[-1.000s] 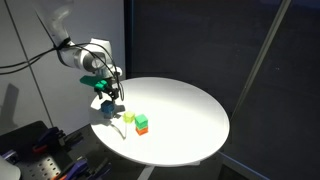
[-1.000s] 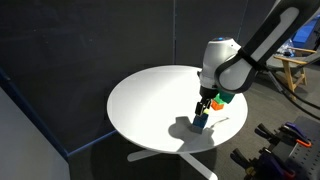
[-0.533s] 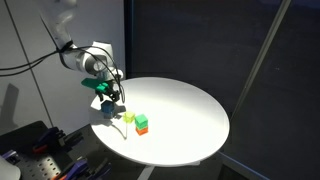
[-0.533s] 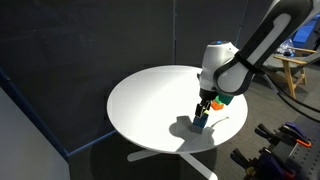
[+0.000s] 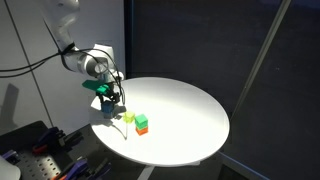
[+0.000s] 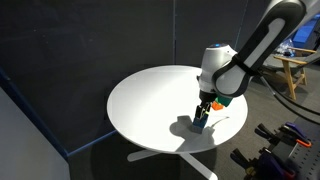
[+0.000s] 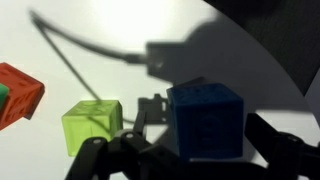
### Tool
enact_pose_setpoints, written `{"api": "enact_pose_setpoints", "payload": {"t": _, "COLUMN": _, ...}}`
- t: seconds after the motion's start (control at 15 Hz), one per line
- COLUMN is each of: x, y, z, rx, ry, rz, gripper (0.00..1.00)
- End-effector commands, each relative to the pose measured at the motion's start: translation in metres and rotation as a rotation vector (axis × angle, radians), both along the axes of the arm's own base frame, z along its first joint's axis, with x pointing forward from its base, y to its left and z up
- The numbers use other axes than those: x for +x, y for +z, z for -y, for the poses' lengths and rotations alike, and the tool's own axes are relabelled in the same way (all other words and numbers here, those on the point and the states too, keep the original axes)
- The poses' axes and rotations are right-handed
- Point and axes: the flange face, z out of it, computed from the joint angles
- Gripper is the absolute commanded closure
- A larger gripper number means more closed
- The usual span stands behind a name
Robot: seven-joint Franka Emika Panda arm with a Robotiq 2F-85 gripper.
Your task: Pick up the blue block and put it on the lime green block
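the pincer [image 7: 204,142] is open around the blue block [image 7: 206,118], not yet lifted. next it must grip it, carry it left in the wrist view, above the lime green block [image 7: 92,126], then lower squarely.

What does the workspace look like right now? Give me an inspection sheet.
Surface: round white table, shadowed under the arm.
Job's things: blue block between the open gripper fingers; lime green block beside it, apart, top free.
Clutter: green block stacked on orange block, near the lime one.
Grippers: open around the blue block; it is not yet lifted; what it rests on cannot be told.
Cables: black cable trailing from the arm, off the table.
Surroundings: dark panels; equipment below the table edge.
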Motion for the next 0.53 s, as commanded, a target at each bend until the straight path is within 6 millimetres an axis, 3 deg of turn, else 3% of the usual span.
{"api": "enact_pose_setpoints", "payload": {"t": 0.0, "x": 0.0062, "y": -0.0024, "z": -0.0007, "rx": -0.014, "ry": 0.005, "rz": 0.011, "gripper": 0.25}}
{"api": "enact_pose_setpoints", "payload": {"t": 0.33, "x": 0.0059, "y": -0.0005, "z": -0.0037, "rx": -0.017, "ry": 0.019, "rz": 0.003, "gripper": 0.65}}
{"api": "enact_pose_setpoints", "payload": {"t": 0.47, "x": 0.0041, "y": 0.0050, "z": -0.0061, "rx": -0.024, "ry": 0.031, "rz": -0.013, "gripper": 0.67}}
